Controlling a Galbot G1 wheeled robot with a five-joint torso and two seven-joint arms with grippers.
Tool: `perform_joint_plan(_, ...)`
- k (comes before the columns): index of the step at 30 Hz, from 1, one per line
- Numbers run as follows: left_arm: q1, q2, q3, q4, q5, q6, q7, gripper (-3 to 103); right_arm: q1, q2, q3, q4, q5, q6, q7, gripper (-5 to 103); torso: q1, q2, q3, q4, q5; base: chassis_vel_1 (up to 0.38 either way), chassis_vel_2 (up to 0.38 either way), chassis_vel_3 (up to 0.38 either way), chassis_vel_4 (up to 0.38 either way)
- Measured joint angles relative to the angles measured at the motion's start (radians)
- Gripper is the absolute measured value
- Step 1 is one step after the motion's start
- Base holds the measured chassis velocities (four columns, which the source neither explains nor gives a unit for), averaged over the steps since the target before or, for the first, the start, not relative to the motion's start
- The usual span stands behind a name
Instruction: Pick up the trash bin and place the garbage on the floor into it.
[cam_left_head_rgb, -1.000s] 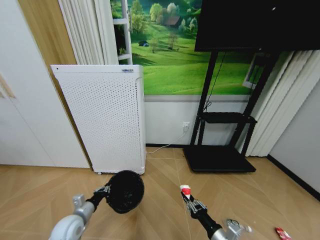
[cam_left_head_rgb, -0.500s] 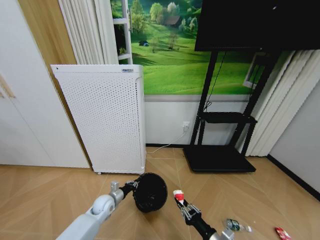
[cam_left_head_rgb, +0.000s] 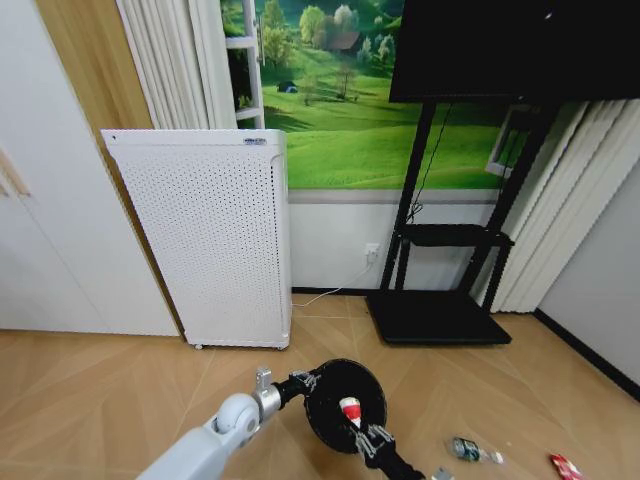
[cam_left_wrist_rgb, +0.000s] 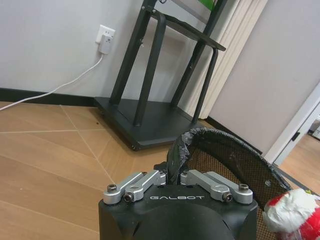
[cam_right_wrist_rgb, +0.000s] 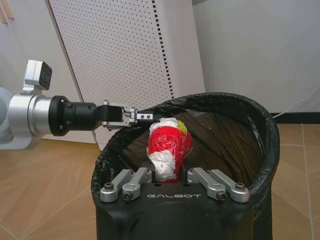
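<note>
Hanging above the floor (cam_left_head_rgb: 100, 380) in front of the white perforated appliance (cam_left_head_rgb: 215, 240), the trash bin (cam_left_head_rgb: 345, 404) is pinched at its rim by the left gripper (cam_left_head_rgb: 306, 381). The right gripper (cam_right_wrist_rgb: 168, 176) clamps a crumpled red-and-white wrapper (cam_right_wrist_rgb: 167, 147) over the bin's mouth; the head view cuts off that arm. A small bottle (cam_left_head_rgb: 470, 449) lies right of the bin, with another red piece (cam_left_head_rgb: 566, 467) farther right.

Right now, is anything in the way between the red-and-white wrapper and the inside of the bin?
Nothing visible is. The right gripper holds the red-and-white wrapper right over the open mouth of the trash bin. The left gripper holds the bin up by its rim, off to one side of the opening.
</note>
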Motion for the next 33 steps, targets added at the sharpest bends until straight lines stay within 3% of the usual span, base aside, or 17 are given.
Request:
perform_joint_plan(7, 0.047, -0.01, -0.043, -0.019, 0.013, 0.002, -0.007, 7, -0.003, 0.002, -0.017, 0.014, 0.022, 0.008, 0.01, 49, 0.0, 0.0, 0.0, 0.0, -0.0003, 0.0, 0.0, 0.0, 0.0)
perform_joint_plan(9, 0.061, -0.014, -0.06, -0.033, 0.011, 0.006, -0.029, 7, -0.006, 0.002, -0.017, 0.022, 0.024, 0.01, 0.01, 60, 0.0, 0.0, 0.0, 0.0, -0.0002, 0.0, 0.0, 0.0, 0.0)
perform_joint_plan(13, 0.077, -0.019, -0.079, -0.038, 0.015, 0.012, -0.056, 7, -0.009, 0.005, -0.015, 0.032, 0.032, 0.021, 0.012, 71, 0.0, 0.0, 0.0, -0.0001, -0.0002, 0.0, 0.0, 0.0, 0.0)
perform_joint_plan(15, 0.111, -0.042, -0.123, -0.036, 0.023, 0.026, -0.149, 7, -0.012, 0.018, -0.013, 0.08, 0.055, 0.038, 0.043, 82, 0.0, 0.0, 0.0, -0.0002, -0.0001, 0.0, 0.0, 0.0, 0.0)
perform_joint_plan(16, 0.111, -0.042, -0.123, -0.036, 0.023, 0.026, -0.149, 7, -0.012, 0.018, -0.013, 0.08, 0.055, 0.038, 0.043, 82, 0.0, 0.0, 0.0, -0.0002, -0.0001, 0.0, 0.0, 0.0, 0.0)
perform_joint_plan(19, 0.182, -0.075, -0.202, -0.059, 0.01, 0.037, -0.23, 7, -0.001, 0.024, -0.005, 0.131, 0.107, 0.022, 0.126, 97, 0.0, 0.0, 0.0, 0.0, -0.0003, 0.0, 0.0, 0.0, 0.0)
perform_joint_plan(27, 0.304, -0.075, -0.333, -0.186, 0.005, 0.056, -0.335, 7, 0.008, 0.044, 0.066, 0.113, 0.099, -0.05, 0.217, 100, 0.0, 0.0, 0.0, -0.0005, -0.0004, 0.0, 0.0, 0.0, 0.0)
perform_joint_plan(30, 0.397, -0.073, -0.46, -0.233, -0.02, 0.085, -0.446, 7, 0.03, 0.057, 0.071, 0.092, 0.094, -0.061, 0.228, 100, 0.0, 0.0, 0.0, -0.0001, -0.0005, -0.006, -0.009, 0.018, 0.012)
perform_joint_plan(31, 0.397, -0.073, -0.46, -0.233, -0.02, 0.085, -0.446, 7, 0.03, 0.057, 0.071, 0.092, 0.094, -0.061, 0.228, 100, 0.0, 0.0, 0.0, -0.0001, -0.0005, -0.017, -0.027, 0.055, 0.036)
perform_joint_plan(33, 0.455, -0.081, -0.554, -0.258, -0.036, 0.101, -0.498, 7, 0.045, 0.056, 0.066, 0.06, 0.088, -0.065, 0.229, 100, 0.0, 0.0, 0.0, 0.0002, 0.0001, -0.037, -0.05, 0.067, 0.069)
